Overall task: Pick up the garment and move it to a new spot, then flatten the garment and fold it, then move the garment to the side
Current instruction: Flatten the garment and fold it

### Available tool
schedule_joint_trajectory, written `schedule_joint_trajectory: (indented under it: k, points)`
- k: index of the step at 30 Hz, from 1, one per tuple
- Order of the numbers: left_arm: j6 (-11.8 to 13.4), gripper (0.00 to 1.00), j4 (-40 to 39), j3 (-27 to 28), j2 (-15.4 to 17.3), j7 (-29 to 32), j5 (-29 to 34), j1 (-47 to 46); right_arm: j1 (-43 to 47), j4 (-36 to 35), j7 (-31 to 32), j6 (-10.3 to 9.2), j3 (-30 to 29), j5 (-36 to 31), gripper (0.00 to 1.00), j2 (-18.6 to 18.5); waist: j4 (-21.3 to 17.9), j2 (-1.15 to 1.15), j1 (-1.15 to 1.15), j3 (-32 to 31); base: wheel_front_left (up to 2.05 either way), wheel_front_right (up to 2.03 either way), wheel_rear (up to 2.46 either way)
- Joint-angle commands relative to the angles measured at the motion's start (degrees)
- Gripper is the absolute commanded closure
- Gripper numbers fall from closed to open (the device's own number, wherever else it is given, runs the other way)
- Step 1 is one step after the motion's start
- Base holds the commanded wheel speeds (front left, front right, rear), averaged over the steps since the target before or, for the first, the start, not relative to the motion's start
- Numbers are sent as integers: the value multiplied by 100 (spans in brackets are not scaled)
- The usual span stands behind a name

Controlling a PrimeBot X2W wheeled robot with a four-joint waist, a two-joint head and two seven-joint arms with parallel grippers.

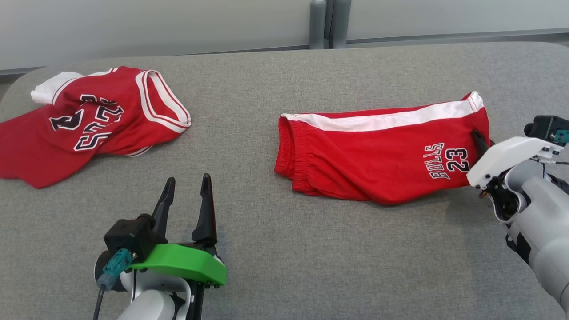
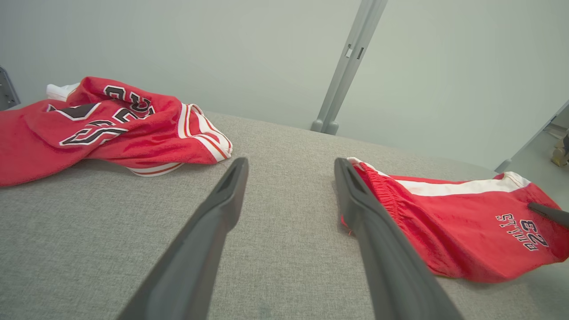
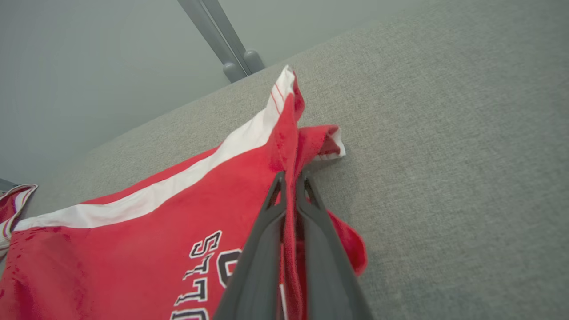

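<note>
The garment, red shorts with a white side stripe and "BULLS 23" print, lies folded on the grey table, right of centre. My right gripper is shut on the hem at the shorts' right end. In the right wrist view the two fingers pinch a raised fold of the red cloth, with the gripper tip at the hem. My left gripper stands open over bare table at the lower left, holding nothing. In the left wrist view the shorts lie just right of the open gripper.
A crumpled red jersey with white trim and black lettering lies at the table's far left, also seen as the jersey. The grey fabric table has rounded far corners. Two grey posts stand behind its far edge against a pale wall.
</note>
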Motion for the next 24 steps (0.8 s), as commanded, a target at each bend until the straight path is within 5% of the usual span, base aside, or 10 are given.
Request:
schedule_joint_trajectory:
  k: [1, 24]
  points:
    - [-18, 0, 29, 13, 7, -27, -2, -40, -100, -14, 27, 0, 29, -63, 100, -14, 1, 31, 0, -15, 0, 0, 0]
    - [-158, 0, 177, 31, -231, -144, -45, -12, -893, -168, 552, 0, 838, -817, 100, 1163, 585, 31, 0, -184, 0, 0, 0]
